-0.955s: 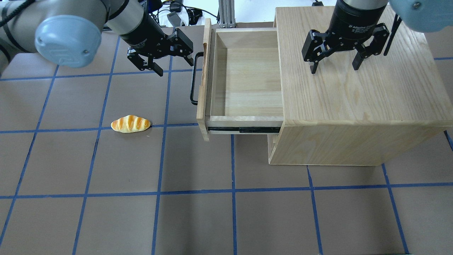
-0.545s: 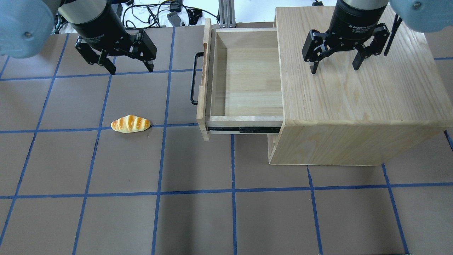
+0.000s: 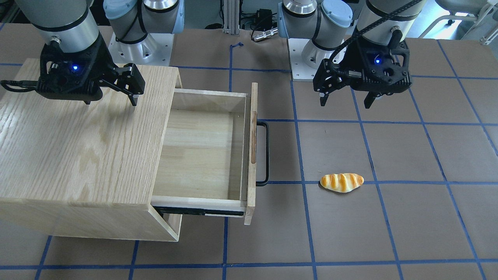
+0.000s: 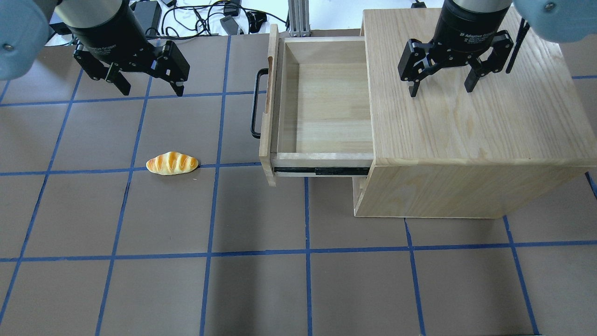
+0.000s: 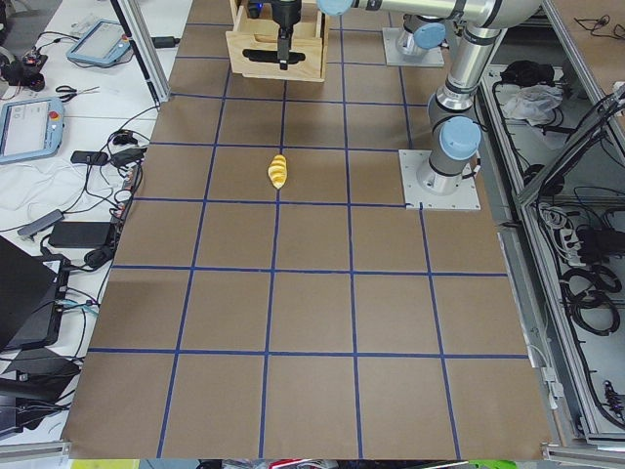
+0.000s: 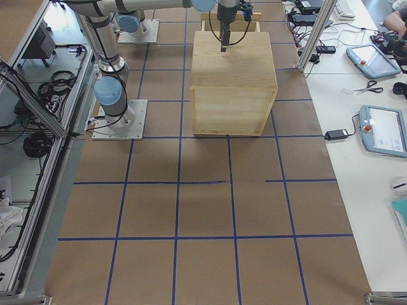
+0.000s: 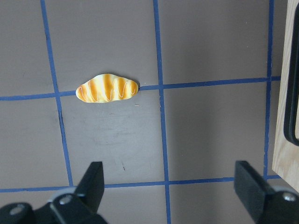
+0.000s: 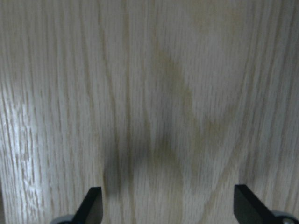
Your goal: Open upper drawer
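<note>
The upper drawer (image 4: 322, 100) is pulled far out of the wooden cabinet (image 4: 466, 102), its pale plank bottom bare. Its black bar handle (image 4: 254, 103) sticks out from the front panel; the drawer also shows in the front-facing view (image 3: 202, 155). My left gripper (image 4: 149, 87) is open and empty above the table, well left of the handle; it also shows in the front-facing view (image 3: 347, 102). My right gripper (image 4: 440, 88) is open and empty, hovering over the cabinet top; it also shows in the front-facing view (image 3: 111, 102).
A toy bread roll (image 4: 172, 163) lies on the brown mat left of the drawer; it also shows in the left wrist view (image 7: 107, 87). Blue tape lines grid the table. Cables and equipment lie beyond the table's far edge (image 4: 224, 14).
My left gripper has moved left, away from the drawer handle, and turned. The drawer, the roll and my right gripper have not moved.
</note>
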